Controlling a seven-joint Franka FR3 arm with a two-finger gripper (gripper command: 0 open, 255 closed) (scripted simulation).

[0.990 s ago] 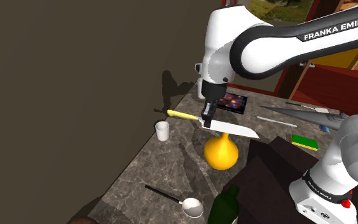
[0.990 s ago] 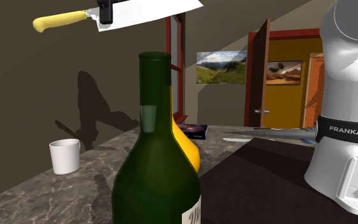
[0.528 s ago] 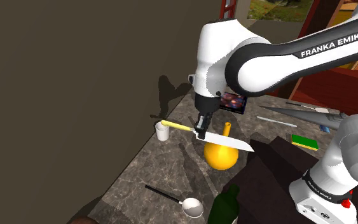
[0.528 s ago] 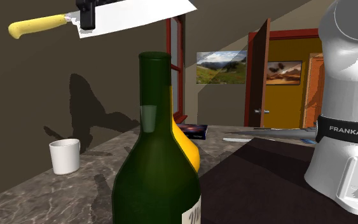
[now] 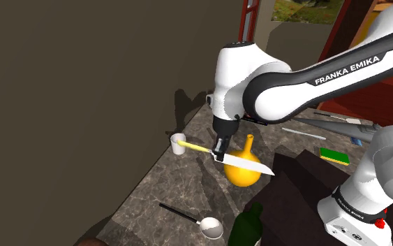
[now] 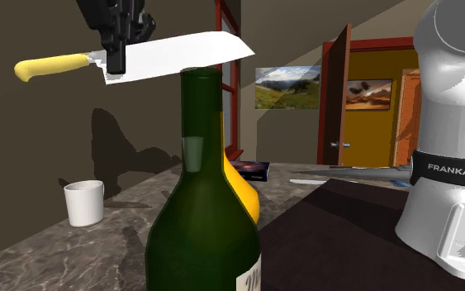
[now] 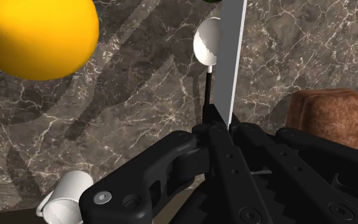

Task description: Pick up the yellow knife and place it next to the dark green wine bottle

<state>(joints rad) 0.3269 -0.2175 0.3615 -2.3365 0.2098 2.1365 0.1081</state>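
Note:
The knife has a yellow handle [image 5: 190,147] and a broad white blade [image 5: 247,165]. My gripper [image 5: 219,148] is shut on it where blade meets handle, holding it in the air above the marble counter [image 5: 167,189]. In the second exterior view the knife [image 6: 181,58] hangs level just above the top of the dark green wine bottle [image 6: 206,207], with the gripper [image 6: 116,51] clasping it. The bottle [image 5: 247,227] stands at the counter's near end. In the wrist view the blade [image 7: 231,57] runs out edge-on from between my fingers [image 7: 171,159].
A round yellow vase [image 5: 243,169] stands under the blade, a white cup [image 5: 179,143] by the wall. A ladle [image 5: 195,220] lies near the bottle. A green sponge [image 5: 336,156] and long utensils [image 5: 341,123] lie at the far right. A brown object [image 7: 327,114] sits beyond the ladle.
The gripper has carried the knife lower and along the counter toward the wine bottle. In the second exterior view the blade has dropped to just above the bottle's mouth.

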